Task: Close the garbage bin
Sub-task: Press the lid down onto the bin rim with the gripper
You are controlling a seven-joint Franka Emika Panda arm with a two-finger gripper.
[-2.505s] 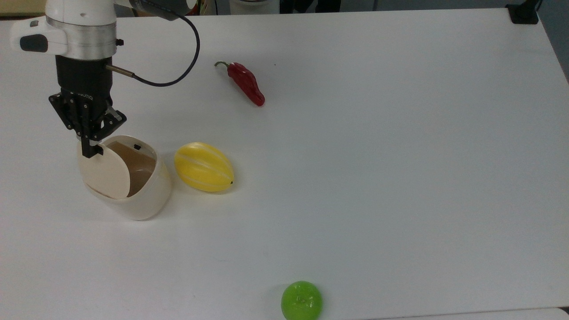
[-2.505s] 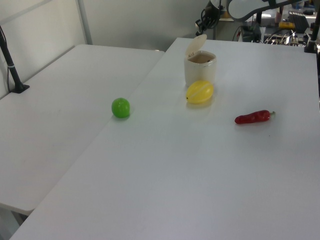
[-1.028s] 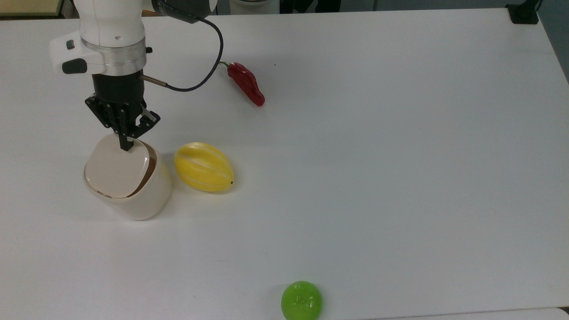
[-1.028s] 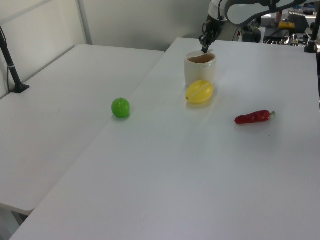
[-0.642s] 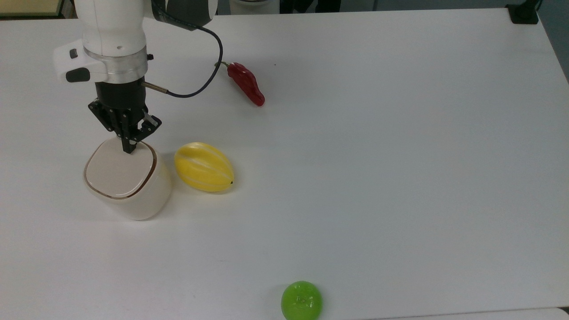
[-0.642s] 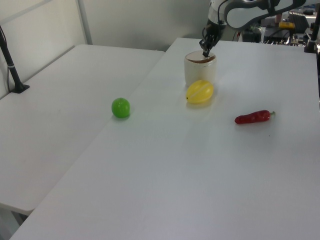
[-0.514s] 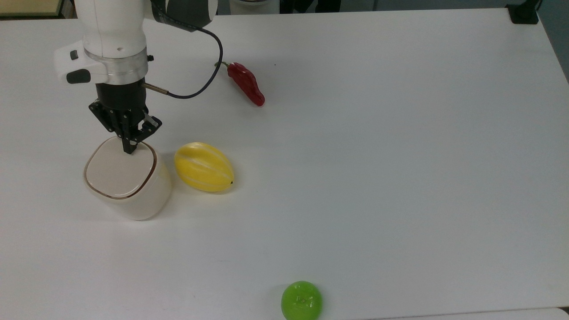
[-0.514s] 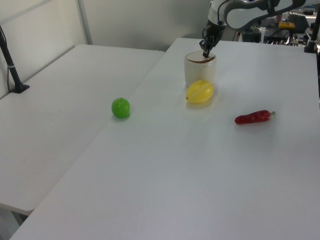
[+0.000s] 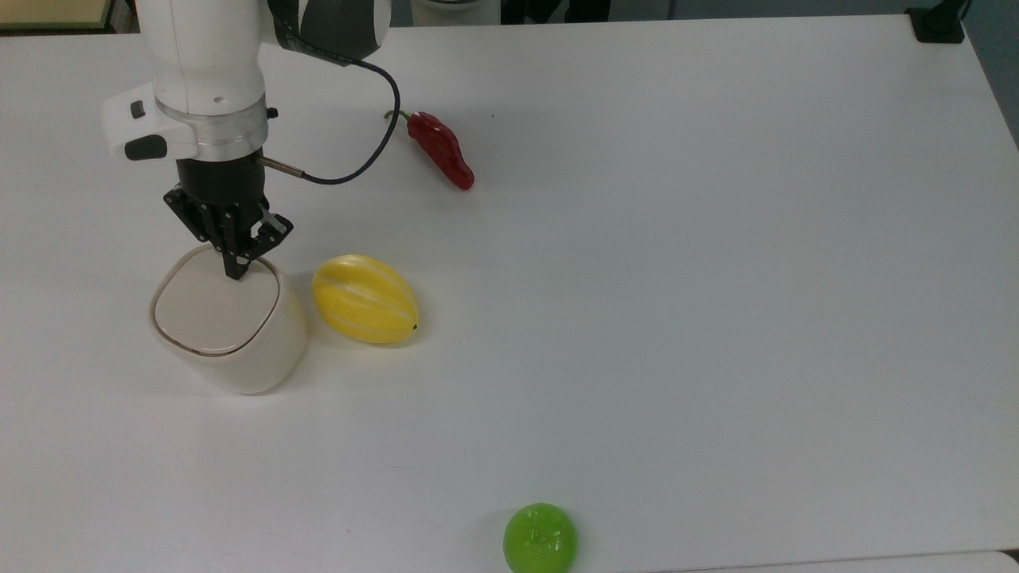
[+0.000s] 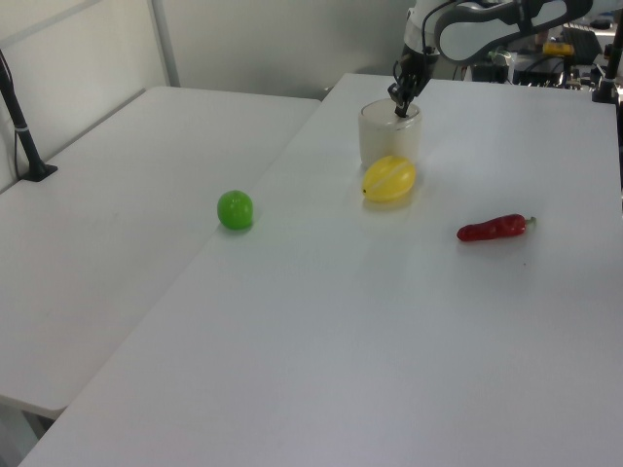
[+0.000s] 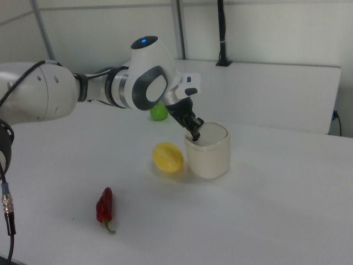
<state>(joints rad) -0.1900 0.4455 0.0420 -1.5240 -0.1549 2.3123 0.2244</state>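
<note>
Across the white table [image 9: 677, 278], the arm reaches down near the top view's left edge, its gripper [image 9: 236, 270] pressed onto the far rim of the lid, fingers drawn together into one point with nothing between them. Under it stands the garbage bin [image 9: 239, 350], cream, upright, its flat lid lying level in the rim. Just beside the bin, toward the table's middle, lies the yellow melon [image 9: 365, 298]. Nearer the top view's far edge lies the red chili pepper [image 9: 442, 149]. Close to the top view's near edge sits the green ball [image 9: 540, 538].
</note>
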